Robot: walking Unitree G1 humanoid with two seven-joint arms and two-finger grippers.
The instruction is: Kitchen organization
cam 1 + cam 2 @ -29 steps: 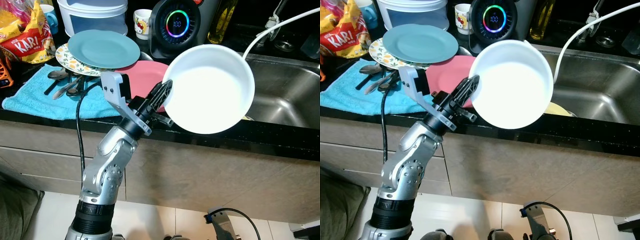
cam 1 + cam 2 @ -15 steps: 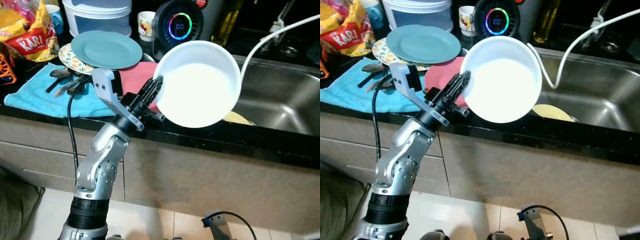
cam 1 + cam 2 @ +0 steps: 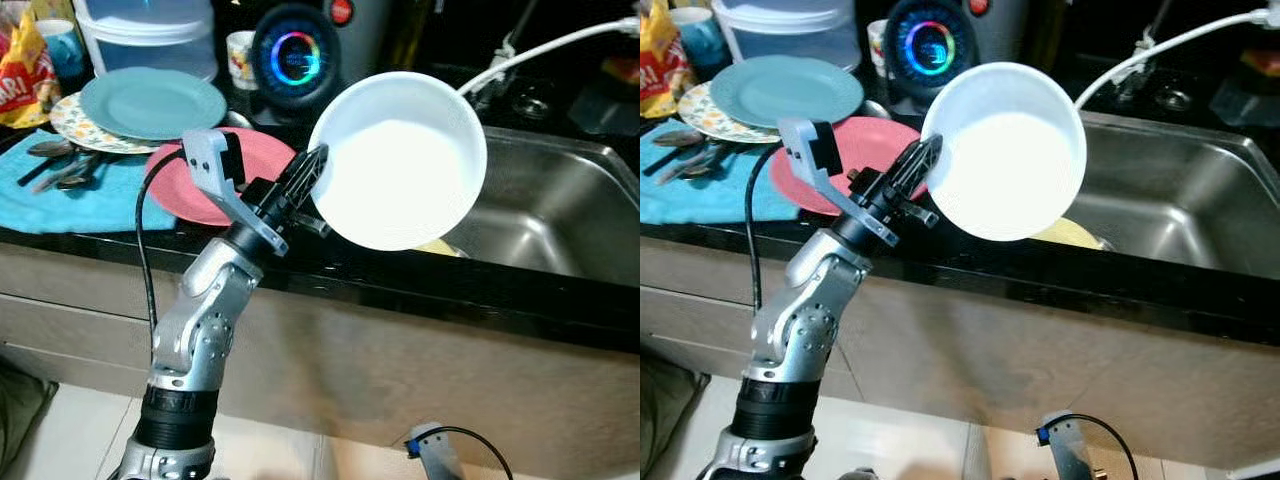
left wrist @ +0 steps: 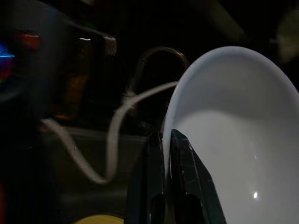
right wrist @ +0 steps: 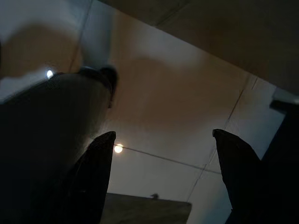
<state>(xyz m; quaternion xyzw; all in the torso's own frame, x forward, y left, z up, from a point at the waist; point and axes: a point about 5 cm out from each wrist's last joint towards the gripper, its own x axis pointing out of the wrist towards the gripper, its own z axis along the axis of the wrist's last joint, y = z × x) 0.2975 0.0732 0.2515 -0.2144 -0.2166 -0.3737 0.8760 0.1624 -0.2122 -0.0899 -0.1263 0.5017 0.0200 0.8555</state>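
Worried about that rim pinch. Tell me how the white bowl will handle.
The white bowl looks rigid and glossy, so probably slippery. The left gripper pinches just its rim, so it may pivot. Likely breakable if dropped over the sink.

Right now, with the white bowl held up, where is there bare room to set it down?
The left end effector grips the white bowl by its rim above the counter edge. The sink basin right of the yellow plate is bare steel. Left is crowded: pink plate, teal plate, and spoons on the blue towel.
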